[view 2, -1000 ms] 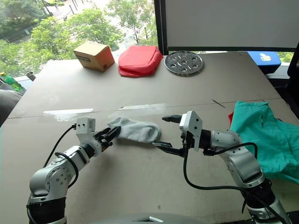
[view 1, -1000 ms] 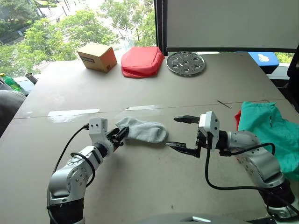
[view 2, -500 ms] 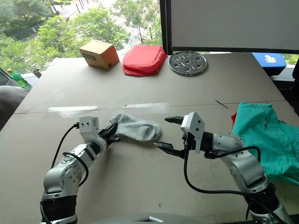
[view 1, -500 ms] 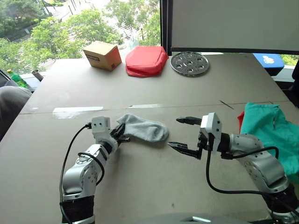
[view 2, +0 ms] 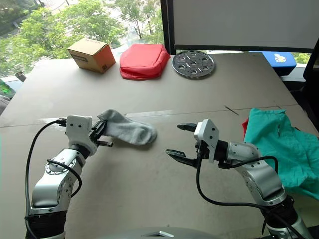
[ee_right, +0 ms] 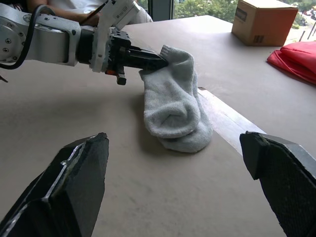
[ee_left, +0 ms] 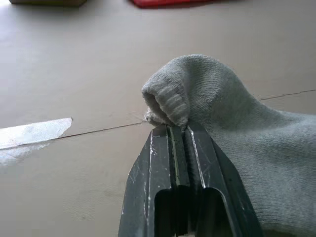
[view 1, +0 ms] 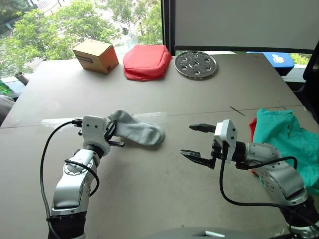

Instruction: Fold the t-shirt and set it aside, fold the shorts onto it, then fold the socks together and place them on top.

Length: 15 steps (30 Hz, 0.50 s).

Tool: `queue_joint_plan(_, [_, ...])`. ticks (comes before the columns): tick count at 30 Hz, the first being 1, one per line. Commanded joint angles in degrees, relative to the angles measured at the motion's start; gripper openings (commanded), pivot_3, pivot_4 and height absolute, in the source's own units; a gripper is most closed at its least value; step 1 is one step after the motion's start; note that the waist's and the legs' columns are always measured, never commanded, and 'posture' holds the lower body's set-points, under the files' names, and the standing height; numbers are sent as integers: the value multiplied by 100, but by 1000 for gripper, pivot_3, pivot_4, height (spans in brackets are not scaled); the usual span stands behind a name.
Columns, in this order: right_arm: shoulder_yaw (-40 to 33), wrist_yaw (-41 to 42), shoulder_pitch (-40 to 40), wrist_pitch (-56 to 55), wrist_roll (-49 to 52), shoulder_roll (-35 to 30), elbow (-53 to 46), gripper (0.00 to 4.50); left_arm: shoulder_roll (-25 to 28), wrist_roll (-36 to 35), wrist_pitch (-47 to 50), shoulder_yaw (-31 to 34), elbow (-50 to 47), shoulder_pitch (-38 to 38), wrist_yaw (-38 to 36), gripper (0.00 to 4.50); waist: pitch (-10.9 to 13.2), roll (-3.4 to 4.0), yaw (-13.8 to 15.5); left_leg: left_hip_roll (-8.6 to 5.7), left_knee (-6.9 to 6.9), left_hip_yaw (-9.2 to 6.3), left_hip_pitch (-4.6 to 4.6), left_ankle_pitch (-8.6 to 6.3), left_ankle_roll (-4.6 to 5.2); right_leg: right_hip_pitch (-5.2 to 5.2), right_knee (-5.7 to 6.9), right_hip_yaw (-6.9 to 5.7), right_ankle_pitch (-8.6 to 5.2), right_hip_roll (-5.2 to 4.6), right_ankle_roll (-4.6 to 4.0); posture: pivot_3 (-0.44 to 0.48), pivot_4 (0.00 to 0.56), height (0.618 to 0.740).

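Daylight comes in from the window (view 1: 99,20) at the far side of the table (view 1: 164,184), and the scene is bright and evenly lit. The trees outside are green and clearly visible. A pale strip of tape (view 1: 57,121) lies on the tabletop along the seam, and it shows again as a white patch in the left wrist view. Shadows are soft and short, lying under the socks (view 1: 135,131) and beneath both arms. In the right wrist view the near black fingers (ee_right: 74,182) are blurred, and the far background is soft.
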Motion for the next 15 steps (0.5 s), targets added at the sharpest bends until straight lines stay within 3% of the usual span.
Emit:
queue_joint_plan(1, [-143, 5, -37, -100, 49, -39, -123, 4500, 193, 517, -412, -357, -391, -167, -143, 45, 1, 2, -4, 0, 0, 3, 2, 0, 0, 0, 2, 3, -1, 0, 0, 0, 150, 740])
queue_joint_plan(9, [-226, -91, 58, -21, 52, -122, -244, 4500, 476, 1094, -674, -1128, -532, -333, -711, 45, 1, 2, -24, 0, -4, 2, 1, 0, 1, -7, 2, 4, 22, 5, -8, 0, 150, 740])
queue_joint_plan(15, [-330, -218, 209, 76, 82, -200, -432, 4500, 626, 1634, -1382, -1674, -201, -314, -1029, 45, 3, 5, -10, 0, -2, 5, 2, -1, 2, -3, 2, 5, 9, 4, 15, 0, 150, 740])
